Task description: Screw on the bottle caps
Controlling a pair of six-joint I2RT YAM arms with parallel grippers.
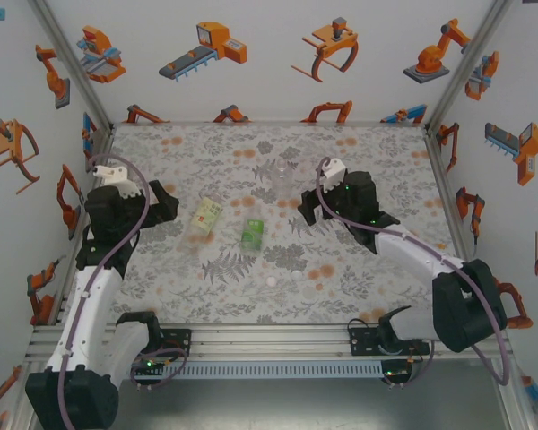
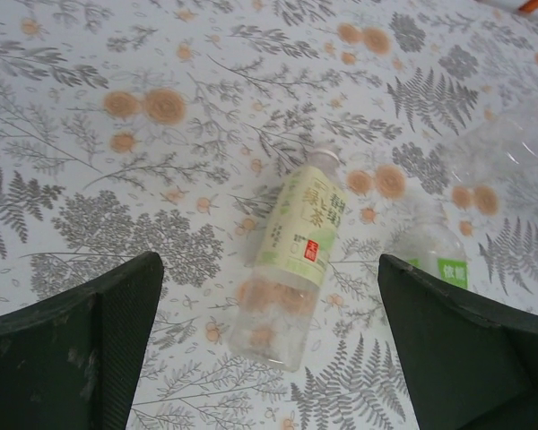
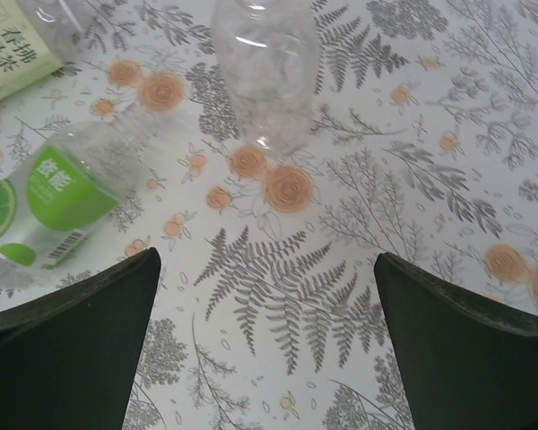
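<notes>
Left tool (image 2: 269,269) spread, empty, over yellow-label bottle (image 2: 296,260) lying flat on desk (image 1: 206,300). Right tool (image 3: 267,269) spread, empty; green-label bottle (image 3: 54,193) and clear bottle (image 3: 264,63) just ahead.

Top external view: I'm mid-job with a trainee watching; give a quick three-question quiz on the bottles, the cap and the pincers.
1. True or false: the left pincer and the right pincer both stand open, holding nothing.
2. How many bottles are on the table? A two, B three, C five.
3. Which bottle is nearest the loose white cap?
Key: 1 true. 2 B: pale-label bottle, green-label bottle, clear bottle. 3 the green-label bottle.
</notes>
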